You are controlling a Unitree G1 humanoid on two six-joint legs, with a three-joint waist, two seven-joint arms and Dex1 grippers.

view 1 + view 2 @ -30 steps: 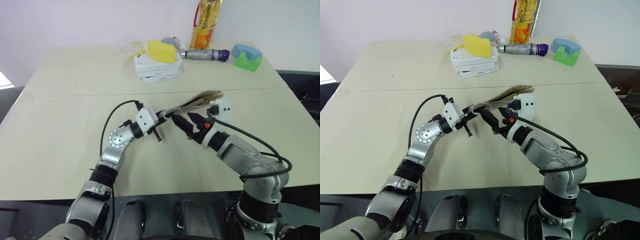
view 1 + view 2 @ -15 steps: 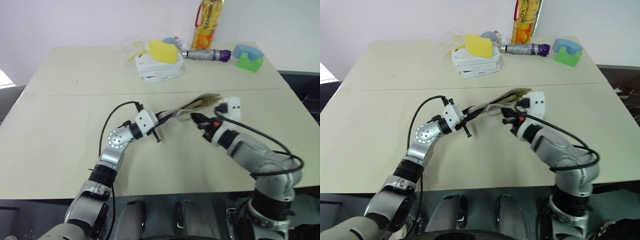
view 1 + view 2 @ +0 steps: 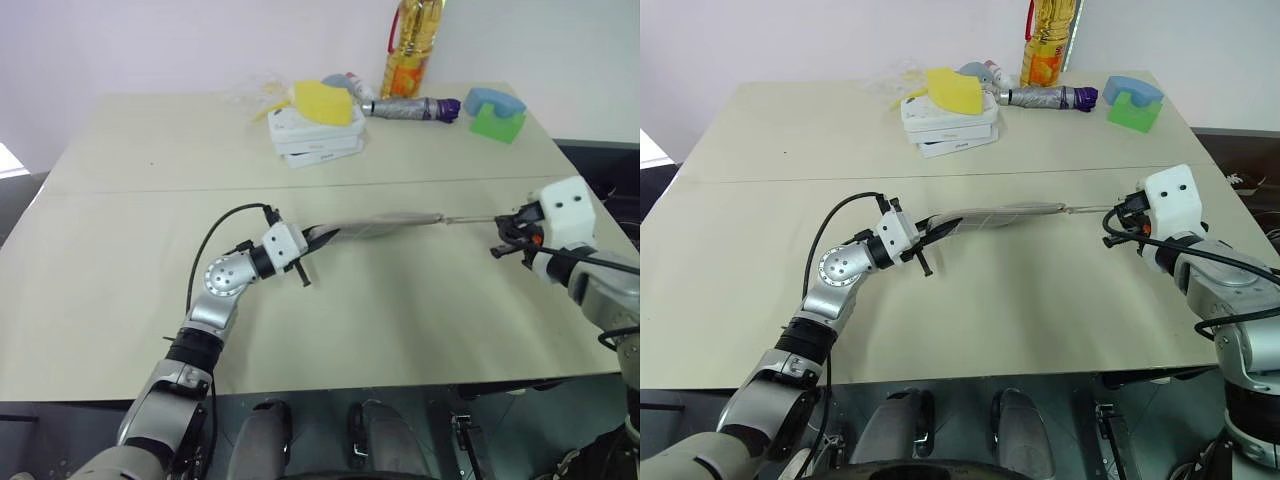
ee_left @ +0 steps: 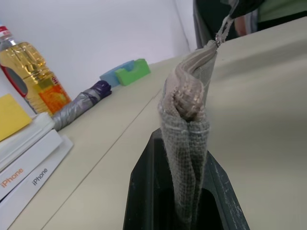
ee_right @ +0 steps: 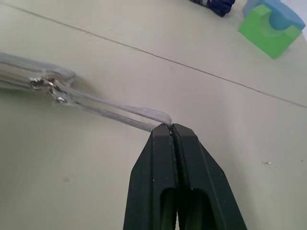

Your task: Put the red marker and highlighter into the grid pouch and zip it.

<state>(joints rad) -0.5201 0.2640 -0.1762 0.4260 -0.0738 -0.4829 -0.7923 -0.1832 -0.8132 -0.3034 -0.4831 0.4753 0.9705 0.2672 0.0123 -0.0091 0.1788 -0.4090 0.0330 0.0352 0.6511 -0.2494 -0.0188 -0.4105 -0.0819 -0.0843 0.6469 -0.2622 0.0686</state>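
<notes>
R hand [image 3: 1110, 226] is clamped on the zip pull [image 5: 120, 114], the clear loop drawn taut off the pouch's end. A sec ago this hand sat close beside the L hand near the table's middle w/ fingers spread; it has since shut on the loop and swung out toward the table's right edge. The pouch [image 3: 375, 222], which bulged open then, now hangs long and flat, stretched level betw. the two hands just above the table.

L hand [image 3: 312, 238] is clenched on the pouch's other end, fabric pinched betw. its fingers [image 4: 144, 191] in the wrist view; it has barely shifted, so it acts as the anchor.

Judgement: zip looks run most or all of the way shut, so the last step is about done. Marker and highlighter aren't to be seen on the table; probably inside already, but can't tell from here.

Pouch sits over the table's mid-right, parallel to the front edge. Far edge holds white boxes [image 3: 315, 135] w/ a yellow lump [image 3: 322, 100], an umbrella [image 3: 412, 108], an oil bottle [image 3: 412, 45] and a green-blue block [image 3: 495, 112], all well apart from the hands.
</notes>
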